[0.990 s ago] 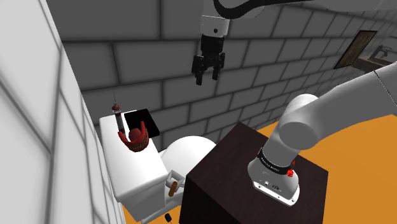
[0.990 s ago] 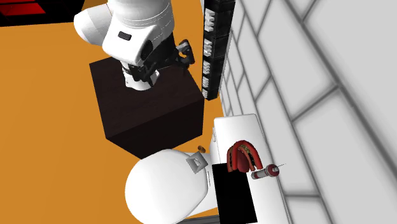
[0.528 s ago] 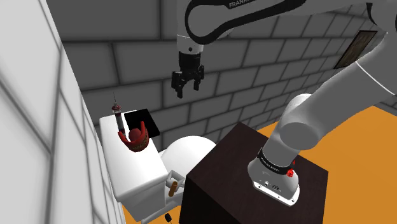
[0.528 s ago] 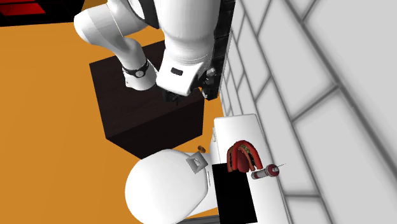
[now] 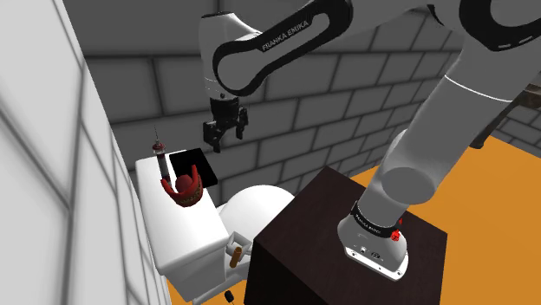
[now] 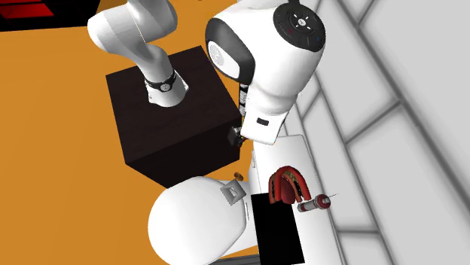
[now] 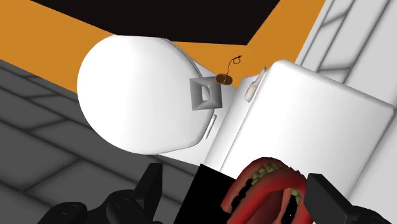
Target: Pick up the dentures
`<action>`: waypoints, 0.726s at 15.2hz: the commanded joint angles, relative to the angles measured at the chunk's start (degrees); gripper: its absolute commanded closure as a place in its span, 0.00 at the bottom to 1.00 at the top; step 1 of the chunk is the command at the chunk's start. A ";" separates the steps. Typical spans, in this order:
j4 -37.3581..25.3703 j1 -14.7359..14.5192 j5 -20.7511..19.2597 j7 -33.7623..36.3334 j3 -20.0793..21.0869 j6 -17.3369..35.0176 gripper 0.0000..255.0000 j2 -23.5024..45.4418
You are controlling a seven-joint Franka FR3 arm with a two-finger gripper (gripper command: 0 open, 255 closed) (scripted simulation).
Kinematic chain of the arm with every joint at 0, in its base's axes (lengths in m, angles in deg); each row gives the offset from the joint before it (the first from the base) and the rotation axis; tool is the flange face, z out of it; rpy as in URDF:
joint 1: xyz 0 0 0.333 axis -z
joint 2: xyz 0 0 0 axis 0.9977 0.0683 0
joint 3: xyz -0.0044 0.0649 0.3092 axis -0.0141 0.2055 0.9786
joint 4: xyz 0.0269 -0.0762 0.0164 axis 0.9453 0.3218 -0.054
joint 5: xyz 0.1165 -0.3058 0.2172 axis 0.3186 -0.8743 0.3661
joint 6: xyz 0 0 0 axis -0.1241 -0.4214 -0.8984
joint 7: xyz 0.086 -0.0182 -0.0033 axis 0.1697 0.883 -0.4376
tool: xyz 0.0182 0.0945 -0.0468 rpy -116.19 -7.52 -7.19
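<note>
One red dentures (image 7: 268, 194) set with yellowish teeth lies on the tank (image 7: 305, 114).

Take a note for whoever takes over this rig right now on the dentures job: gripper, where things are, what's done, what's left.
Gripper: open, empty, in the air above the toilet.
Dentures: red, lying on the white tank lid, beside a black flat square and a small syringe-like item. Nothing touches them.
Done: approach only, no grasp.
Left: lower over them, close the fingers, lift.
</note>
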 commanded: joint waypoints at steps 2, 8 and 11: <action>-3.91 -0.89 -3.91 3.56 1.43 2.64 0.00 7.22; -13.61 -4.31 -12.47 9.80 1.49 5.09 0.00 21.40; -19.46 -6.74 -16.22 12.16 0.66 5.21 0.00 28.41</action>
